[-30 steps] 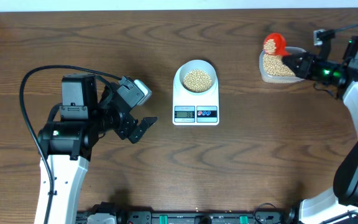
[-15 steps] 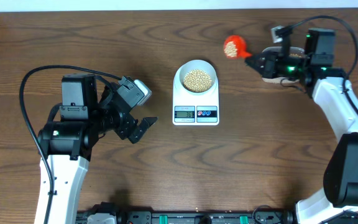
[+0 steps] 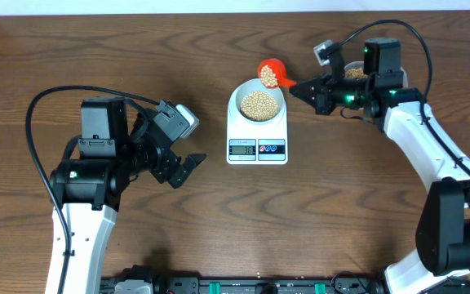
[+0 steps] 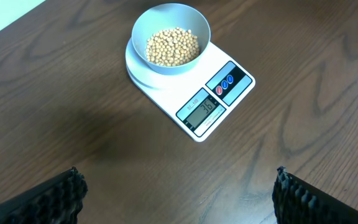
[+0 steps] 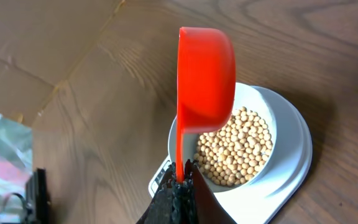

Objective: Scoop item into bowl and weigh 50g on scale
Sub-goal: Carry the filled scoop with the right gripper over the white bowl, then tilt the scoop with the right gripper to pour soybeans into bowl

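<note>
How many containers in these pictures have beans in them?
3: the bowl on the scale, the orange scoop over the bowl's rim, and the tub, mostly hidden behind the right arm.

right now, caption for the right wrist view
Right pincer holds red scoop by the bowl of beans on the scale

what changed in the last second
The right gripper, shut on the red scoop's handle, carried the loaded scoop leftward to just above the far rim of the bowl. The bowl with its beans, the scale and the open left gripper stayed put.
</note>
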Controlling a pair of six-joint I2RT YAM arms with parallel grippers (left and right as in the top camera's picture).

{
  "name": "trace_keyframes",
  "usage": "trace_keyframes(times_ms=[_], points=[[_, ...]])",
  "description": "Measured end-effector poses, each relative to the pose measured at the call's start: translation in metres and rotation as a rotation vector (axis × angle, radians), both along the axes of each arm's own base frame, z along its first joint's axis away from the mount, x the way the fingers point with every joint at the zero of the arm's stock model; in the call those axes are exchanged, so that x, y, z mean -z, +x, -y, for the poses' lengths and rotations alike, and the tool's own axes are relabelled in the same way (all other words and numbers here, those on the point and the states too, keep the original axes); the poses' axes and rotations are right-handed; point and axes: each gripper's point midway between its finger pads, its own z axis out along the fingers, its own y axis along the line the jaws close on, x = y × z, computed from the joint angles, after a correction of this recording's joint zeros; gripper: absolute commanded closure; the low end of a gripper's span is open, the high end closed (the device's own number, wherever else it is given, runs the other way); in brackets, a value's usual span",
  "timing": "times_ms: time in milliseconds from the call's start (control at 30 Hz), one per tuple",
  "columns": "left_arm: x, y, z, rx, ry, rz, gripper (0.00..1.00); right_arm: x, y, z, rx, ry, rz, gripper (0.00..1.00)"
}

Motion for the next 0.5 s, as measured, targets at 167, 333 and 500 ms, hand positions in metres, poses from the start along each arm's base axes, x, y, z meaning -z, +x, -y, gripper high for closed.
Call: trace_keyframes(times_ms=[167, 333, 500], points=[[0.000, 0.000, 0.000, 0.000, 0.000, 0.000, 0.02, 0.008, -0.002, -0.003, -0.021, -0.062, 0.046, 0.99], [0.000, 0.000, 0.000, 0.000, 0.000, 0.000, 0.02, 0.013, 0.001, -0.001, -0.027, -0.115, 0.096, 0.99], [0.000, 0.000, 0.000, 0.000, 0.000, 0.000, 0.02, 0.016, 0.004, 0.002, -0.022, -0.148, 0.124, 0.99]])
